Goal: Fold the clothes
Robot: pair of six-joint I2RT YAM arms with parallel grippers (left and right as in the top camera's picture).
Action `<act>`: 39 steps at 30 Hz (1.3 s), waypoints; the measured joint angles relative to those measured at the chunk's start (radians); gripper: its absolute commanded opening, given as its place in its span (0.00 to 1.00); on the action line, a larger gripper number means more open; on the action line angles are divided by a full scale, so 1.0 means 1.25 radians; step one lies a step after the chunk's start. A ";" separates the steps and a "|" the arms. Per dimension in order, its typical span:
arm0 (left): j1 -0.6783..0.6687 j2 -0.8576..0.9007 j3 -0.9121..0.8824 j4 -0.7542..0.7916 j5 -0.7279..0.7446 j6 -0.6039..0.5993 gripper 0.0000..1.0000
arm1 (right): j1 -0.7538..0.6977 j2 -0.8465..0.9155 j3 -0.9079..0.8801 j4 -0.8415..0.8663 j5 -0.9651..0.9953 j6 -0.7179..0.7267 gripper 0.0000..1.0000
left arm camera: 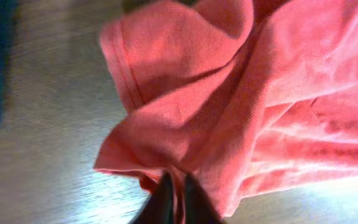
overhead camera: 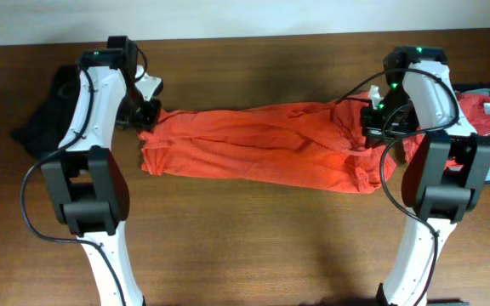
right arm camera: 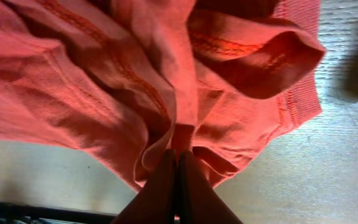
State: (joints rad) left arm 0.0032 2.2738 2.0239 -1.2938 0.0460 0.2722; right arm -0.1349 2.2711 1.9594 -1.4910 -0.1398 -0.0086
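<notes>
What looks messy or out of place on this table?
Nothing looks spilled or damaged. The orange T-shirt is bunched into a rumpled band, pinched at each end by the left gripper and right gripper. A black garment lies crumpled beside the left arm.

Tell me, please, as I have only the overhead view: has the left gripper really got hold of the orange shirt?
Observer: Yes. The left wrist view shows the left gripper shut on a bunched fold of the orange-red T-shirt.
Operator: Thank you. And the right gripper?
Observer: The right wrist view shows the right gripper shut too, with gathered fabric pinched at its fingertips.
Operator: Which part of the shirt is that?
Observer: I cannot name the part, but a hemmed edge with rows of stitching lies just beyond the pinch.
</notes>
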 measured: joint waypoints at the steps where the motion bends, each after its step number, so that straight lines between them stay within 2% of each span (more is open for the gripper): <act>1: 0.000 0.000 -0.004 0.000 0.000 0.003 0.53 | -0.003 0.000 0.000 0.000 0.000 0.001 0.12; 2: 0.000 0.000 -0.007 0.000 0.000 0.003 0.68 | -0.006 0.000 0.000 0.000 -0.001 0.001 0.21; 3: 0.000 0.000 -0.007 0.000 0.000 0.004 0.79 | -0.009 0.000 0.000 -0.001 -0.001 0.001 0.32; 4: 0.000 0.000 -0.007 0.001 -0.001 0.004 0.96 | -0.012 0.000 0.000 -0.001 -0.003 0.002 0.37; 5: 0.000 0.000 -0.007 0.001 -0.001 0.004 0.99 | -0.013 0.000 0.000 -0.002 -0.004 0.001 0.41; 12: 0.002 0.000 -0.005 -0.002 -0.022 -0.001 0.99 | -0.020 0.000 0.008 -0.012 -0.038 -0.019 0.44; 17: 0.013 0.000 0.059 -0.026 -0.015 -0.018 0.99 | -0.022 0.000 0.097 -0.053 -0.085 -0.032 0.45; 22: 0.018 -0.005 0.120 -0.033 0.062 -0.022 0.99 | -0.023 0.000 0.192 -0.082 -0.110 -0.042 0.53; 28: 0.018 -0.006 0.123 -0.051 0.183 -0.008 0.99 | -0.023 0.000 0.205 -0.085 -0.117 -0.045 0.54; 39: 0.034 0.047 0.122 -0.082 0.227 -0.002 0.99 | -0.023 0.000 0.205 -0.083 -0.120 -0.045 0.54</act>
State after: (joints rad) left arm 0.0463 2.3325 2.1769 -1.3960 0.3302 0.2695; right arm -0.1631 2.2711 2.2158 -1.5944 -0.2901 -0.0643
